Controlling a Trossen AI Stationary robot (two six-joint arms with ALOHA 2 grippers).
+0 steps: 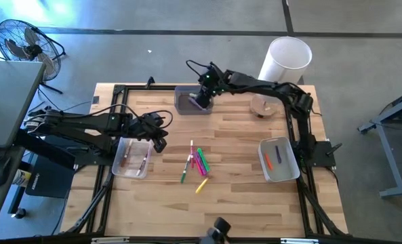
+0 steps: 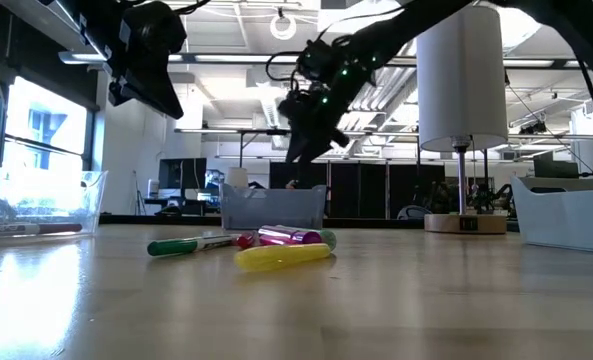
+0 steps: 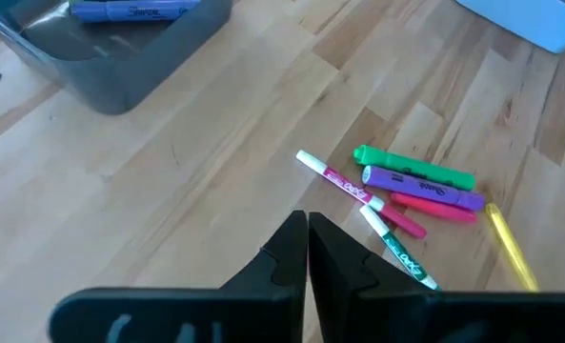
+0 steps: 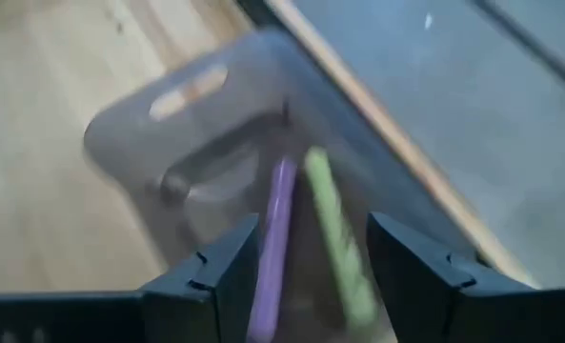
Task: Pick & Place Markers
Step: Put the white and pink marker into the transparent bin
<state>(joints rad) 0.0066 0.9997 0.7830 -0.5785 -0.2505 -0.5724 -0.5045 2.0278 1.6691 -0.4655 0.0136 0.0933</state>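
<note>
Several markers [image 1: 197, 164] lie loose mid-table: green [image 3: 413, 168], purple [image 3: 422, 188], pink, yellow [image 3: 511, 246] and two thin white-barrelled ones. My left gripper [image 3: 307, 238] is shut and hangs above the table [image 2: 146, 60], left of the pile and beside the clear bin [image 1: 133, 157]. My right gripper [image 4: 306, 257] is open over the grey bin [image 1: 192, 102] at the far edge. A purple marker [image 4: 274, 229] and a green marker [image 4: 337, 229] lie in that bin, below the gap between the fingers. The white bin [image 1: 278, 160] holds an orange marker.
The clear bin on the left holds a couple of markers [image 1: 144, 161]. A white-shaded lamp [image 1: 285, 59] stands at the far right corner, close to the right arm. Bare wood lies along the near edge. A fan [image 1: 21, 42] stands on the floor beyond the table.
</note>
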